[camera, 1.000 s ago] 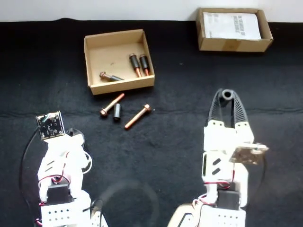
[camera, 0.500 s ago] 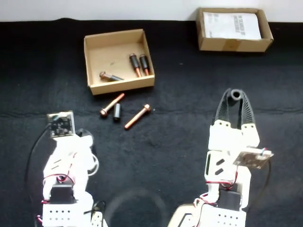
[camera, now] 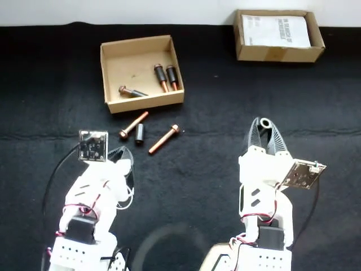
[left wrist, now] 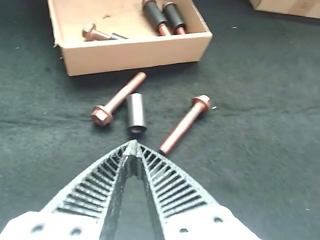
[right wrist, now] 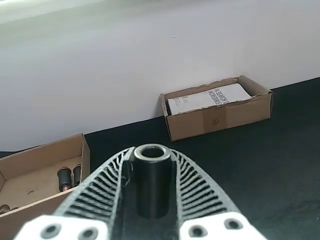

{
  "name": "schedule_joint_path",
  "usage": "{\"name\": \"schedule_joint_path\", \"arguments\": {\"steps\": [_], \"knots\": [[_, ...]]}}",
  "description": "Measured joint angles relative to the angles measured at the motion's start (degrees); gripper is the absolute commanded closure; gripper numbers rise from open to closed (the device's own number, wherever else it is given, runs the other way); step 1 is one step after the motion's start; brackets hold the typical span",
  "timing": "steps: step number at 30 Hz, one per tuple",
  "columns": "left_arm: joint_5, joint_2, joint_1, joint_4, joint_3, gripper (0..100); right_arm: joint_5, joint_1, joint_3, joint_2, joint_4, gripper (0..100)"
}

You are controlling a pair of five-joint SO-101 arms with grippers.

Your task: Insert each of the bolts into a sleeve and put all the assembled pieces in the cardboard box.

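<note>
**Q:** So, surface & room in the fig.?
**A:** Black cloth mat (camera: 214,169) covers the table, w/ a faint fold across the middle. Plain white wall (right wrist: 100,65) runs along the far edge.

**Q:** L arm?
**A:** Left gripper (left wrist: 132,146): fingers closed tip to tip, nothing betw. them. It sits low over the mat, just short of the loose sleeve (left wrist: 135,113).

**Q:** Loose parts?
**A:** The loose sleeve lies flat betw. two copper-coloured bolts. First bolt (left wrist: 118,98) is just beside it, head toward the arms. Second bolt (left wrist: 183,124) is a little apart, head pointing away. All three rest on the mat near the front wall of the cardboard box (left wrist: 135,52).

**Q:** Inside the box?
**A:** Three assembled pieces: a sleeved pair (camera: 171,74) side by side near one wall, and a third piece (camera: 131,91) slantwise by the front wall.

**Q:** R arm?
**A:** Right gripper (right wrist: 151,152): clamped on the held sleeve (right wrist: 151,187), whose open end faces out past the tips. It points toward the wall over the right half of the mat, well apart from the cardboard box.

**Q:** Anything else?
**A:** Second box (camera: 279,52) at the far right by the wall, w/ a printed sheet (camera: 276,29) lying in it.
</note>
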Motion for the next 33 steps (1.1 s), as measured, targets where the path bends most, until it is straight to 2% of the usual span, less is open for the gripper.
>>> {"name": "schedule_joint_path", "arguments": {"steps": [6, 12, 16, 22, 28, 33], "knots": [[1.7, 25.0, 4.7, 1.8, -21.2, 99, 0.0, 0.0, 0.0, 0.0, 0.2, 99.1], [1.7, 54.3, 11.6, 16.6, -47.1, 99, -1.3, 0.0, 0.0, 0.0, 0.2, 99.1], [1.7, 69.5, 14.6, 25.3, -59.9, 99, -1.7, -1.4, 0.0, 0.0, 1.1, 99.1], [1.1, 81.0, 15.6, 28.3, -65.4, 99, 1.9, -8.8, 0.0, 0.0, 5.5, 99.1], [-9.7, 83.9, 15.6, 28.1, -65.8, 99, 6.4, -13.7, 0.0, 0.0, 5.9, 99.1], [-15.7, 84.2, 15.6, 22.7, -65.0, 99, 10.3, -14.3, 0.0, 0.0, 5.9, 99.1]]}}
